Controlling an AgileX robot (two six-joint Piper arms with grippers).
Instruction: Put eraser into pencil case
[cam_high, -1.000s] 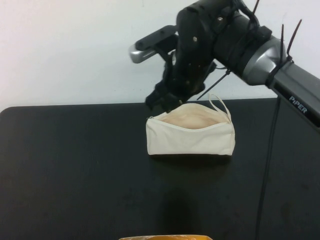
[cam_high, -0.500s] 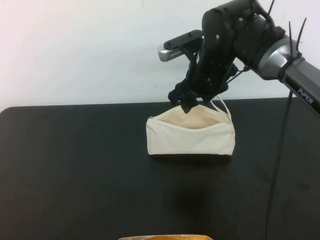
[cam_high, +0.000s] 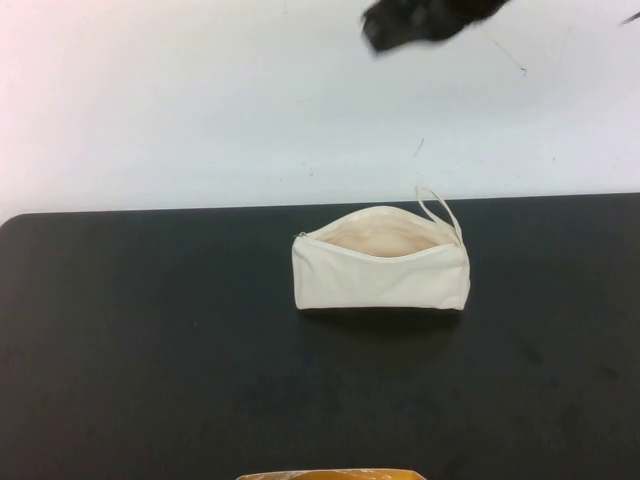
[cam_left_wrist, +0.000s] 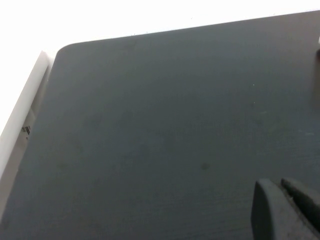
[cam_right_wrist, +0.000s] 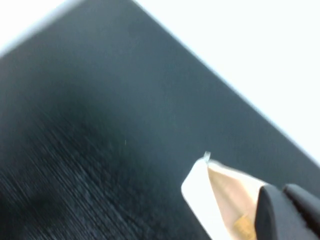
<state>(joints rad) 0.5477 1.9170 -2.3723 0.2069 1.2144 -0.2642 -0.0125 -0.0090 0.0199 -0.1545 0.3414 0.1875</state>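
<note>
The cream-white pencil case (cam_high: 381, 269) stands on the black table (cam_high: 150, 340) with its zip open and its loop strap (cam_high: 440, 212) at the right end. In the right wrist view the pencil case (cam_right_wrist: 210, 195) shows its pinkish lining, and the tan-yellow eraser (cam_right_wrist: 243, 227) lies inside it. My right gripper (cam_right_wrist: 281, 192) is shut and empty, high above the pouch. In the high view it is only a dark blur (cam_high: 420, 22) at the top edge. My left gripper (cam_left_wrist: 278, 184) is shut and empty over bare table, away from the pouch.
An orange-yellow object (cam_high: 325, 474) pokes in at the front edge of the table. A white wall stands behind the table. The left wrist view shows the table's rounded corner (cam_left_wrist: 62, 50) and a white ledge (cam_left_wrist: 25, 115) beside it.
My right arm has lifted up and away from the pouch's mouth and has nearly left the high view. The pencil case has not moved.
</note>
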